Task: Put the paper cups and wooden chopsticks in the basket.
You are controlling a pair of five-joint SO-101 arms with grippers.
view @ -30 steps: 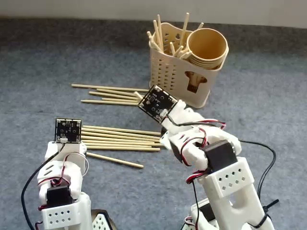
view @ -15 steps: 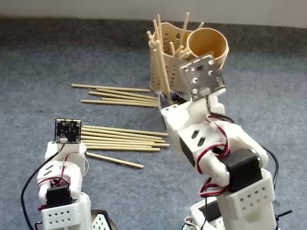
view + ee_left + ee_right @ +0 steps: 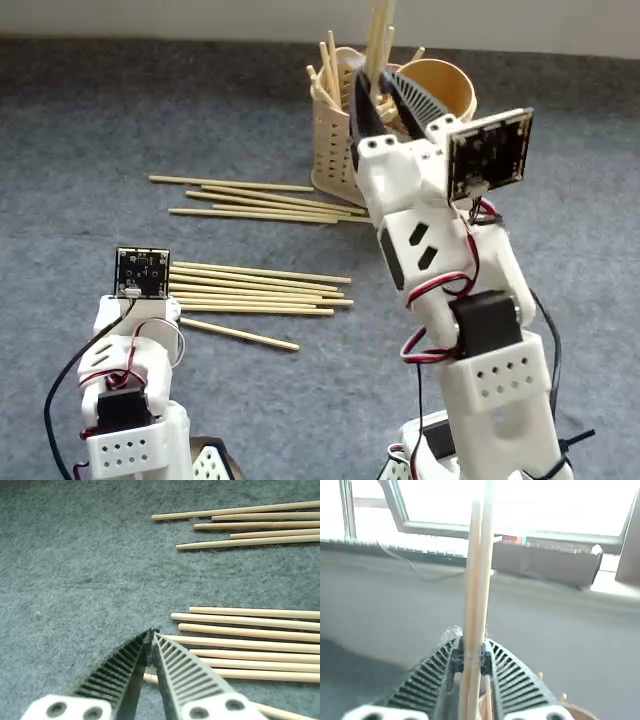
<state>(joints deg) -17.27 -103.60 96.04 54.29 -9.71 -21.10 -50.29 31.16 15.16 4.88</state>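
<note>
My right gripper [image 3: 388, 92] is raised over the cream basket [image 3: 332, 150], shut on two wooden chopsticks [image 3: 381, 28] that stand nearly upright above it. In the right wrist view the chopsticks [image 3: 477, 580] rise straight up from between the shut fingers of the right gripper [image 3: 472, 656]. Stacked paper cups [image 3: 452, 88] and several chopsticks stand in the basket. Two bundles of chopsticks lie on the grey carpet, one [image 3: 250, 200] beside the basket and one [image 3: 255, 288] nearer my left arm [image 3: 140, 300]. My left gripper [image 3: 151, 633] is shut and empty, low over the carpet next to the near bundle [image 3: 250, 640].
One chopstick [image 3: 240, 334] lies apart, slanted, in front of the near bundle. Grey carpet [image 3: 120, 130] covers the whole table. A pale wall runs along the carpet's far edge behind the basket.
My right arm has risen from the carpet beside the basket and swung up over it, turning the held chopsticks upright. The left arm has stayed still.
</note>
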